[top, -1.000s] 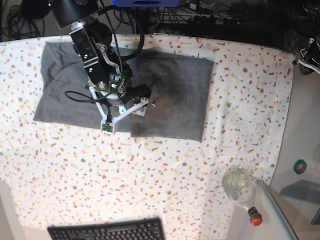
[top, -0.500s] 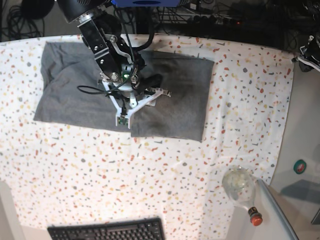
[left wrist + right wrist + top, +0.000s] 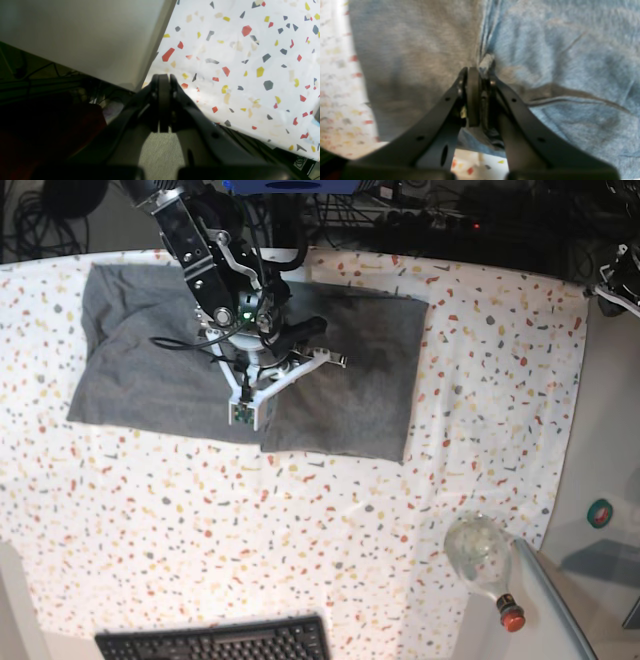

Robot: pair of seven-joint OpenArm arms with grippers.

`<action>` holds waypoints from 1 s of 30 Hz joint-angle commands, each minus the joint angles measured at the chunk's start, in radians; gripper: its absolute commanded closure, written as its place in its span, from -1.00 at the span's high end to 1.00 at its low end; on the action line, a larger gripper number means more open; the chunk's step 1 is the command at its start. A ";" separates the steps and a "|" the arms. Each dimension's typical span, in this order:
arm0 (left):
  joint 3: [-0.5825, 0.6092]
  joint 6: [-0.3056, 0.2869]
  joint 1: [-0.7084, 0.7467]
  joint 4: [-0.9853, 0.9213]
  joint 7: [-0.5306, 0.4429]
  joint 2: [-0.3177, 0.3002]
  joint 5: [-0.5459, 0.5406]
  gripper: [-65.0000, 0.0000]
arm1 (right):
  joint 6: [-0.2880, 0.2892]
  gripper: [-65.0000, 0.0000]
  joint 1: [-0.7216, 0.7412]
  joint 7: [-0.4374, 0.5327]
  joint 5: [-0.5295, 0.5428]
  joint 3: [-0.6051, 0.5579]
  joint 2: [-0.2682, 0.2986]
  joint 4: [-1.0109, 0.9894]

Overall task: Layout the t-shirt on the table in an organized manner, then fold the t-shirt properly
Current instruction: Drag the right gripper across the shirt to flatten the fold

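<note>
The heather-grey t-shirt (image 3: 350, 370) lies folded into a wide, slightly creased rectangle across the upper left of the white, red-, yellow- and grey-flecked table (image 3: 300, 530), its layers overlapping near the middle.

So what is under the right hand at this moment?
The right hand sits on the grey t-shirt, pinching a raised ridge of fabric between its closed fingers. Speckled table shows beyond the hem. Whatever lies directly beneath the arm in the base view is covered.

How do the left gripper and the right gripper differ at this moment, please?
The left gripper is shut on nothing, out past the table edge; the right gripper is pinching a fold of the t-shirt, low over the garment's middle. Both have black fingers, closed together.
</note>
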 commanded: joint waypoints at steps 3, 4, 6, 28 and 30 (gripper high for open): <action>-0.011 -0.003 0.003 0.015 -0.018 -0.023 -0.006 -1.00 | 0.001 -1.00 -0.023 -0.006 -0.011 0.000 0.014 0.072; -0.011 -0.003 0.003 0.013 -0.018 -0.025 -0.006 -1.00 | -0.001 -1.00 -0.026 -0.016 -0.009 0.000 0.018 0.080; -0.011 -0.003 0.001 0.013 -0.018 -0.026 -0.006 -1.00 | -0.022 -1.00 -0.035 -0.039 -0.009 0.000 0.020 0.087; -0.009 -0.003 -0.006 0.013 -0.018 -0.028 -0.006 -1.00 | -0.068 -1.00 -0.027 -0.048 -0.008 0.044 0.012 0.037; -0.009 -0.003 -0.006 0.013 -0.018 -0.026 -0.006 -1.00 | -0.068 -1.00 -0.027 -0.048 -0.008 0.044 0.012 0.037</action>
